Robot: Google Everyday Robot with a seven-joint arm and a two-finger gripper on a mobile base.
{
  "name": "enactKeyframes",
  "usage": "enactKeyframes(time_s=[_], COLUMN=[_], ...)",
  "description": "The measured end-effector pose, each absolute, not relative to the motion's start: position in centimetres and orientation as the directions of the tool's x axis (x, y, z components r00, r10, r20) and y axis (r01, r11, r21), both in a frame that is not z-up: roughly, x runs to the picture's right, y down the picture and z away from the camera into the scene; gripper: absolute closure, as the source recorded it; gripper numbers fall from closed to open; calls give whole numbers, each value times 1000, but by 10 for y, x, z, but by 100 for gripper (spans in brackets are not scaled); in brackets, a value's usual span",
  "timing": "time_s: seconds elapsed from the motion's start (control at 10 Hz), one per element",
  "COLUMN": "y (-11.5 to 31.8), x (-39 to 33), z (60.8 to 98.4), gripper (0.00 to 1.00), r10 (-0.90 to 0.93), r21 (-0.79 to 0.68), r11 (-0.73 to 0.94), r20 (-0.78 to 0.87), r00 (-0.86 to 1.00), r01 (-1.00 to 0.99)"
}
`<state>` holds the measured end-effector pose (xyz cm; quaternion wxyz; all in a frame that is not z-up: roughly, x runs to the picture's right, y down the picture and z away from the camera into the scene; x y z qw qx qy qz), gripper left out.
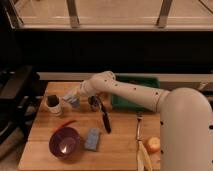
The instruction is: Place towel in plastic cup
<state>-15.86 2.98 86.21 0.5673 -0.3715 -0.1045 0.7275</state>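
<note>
Camera view: gripper (71,98), fingers' state unclear, is held beside plastic cup (54,105); towel's direction cannot be told; purple bowl (65,143), blue sponge (92,139), knife (105,120) lie nearby.

You will find no legible text, label, brand, number or sign on anything here, neither on the white arm whose gripper (71,97) hangs over the wooden tabletop (120,147) just beside the white plastic cup (54,105) nor on the green rectangular bin (136,92).
</note>
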Motion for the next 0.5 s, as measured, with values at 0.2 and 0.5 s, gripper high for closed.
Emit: enactKeyframes(time_s=[0.2,0.5], y=[34,34], x=[-158,-158], z=[866,865], gripper=[28,28], r10=[895,895], r21=[-579,-580], r11=[-357,-356], r20=[-438,-436], r00=[-90,-90], r01=[-734,-733])
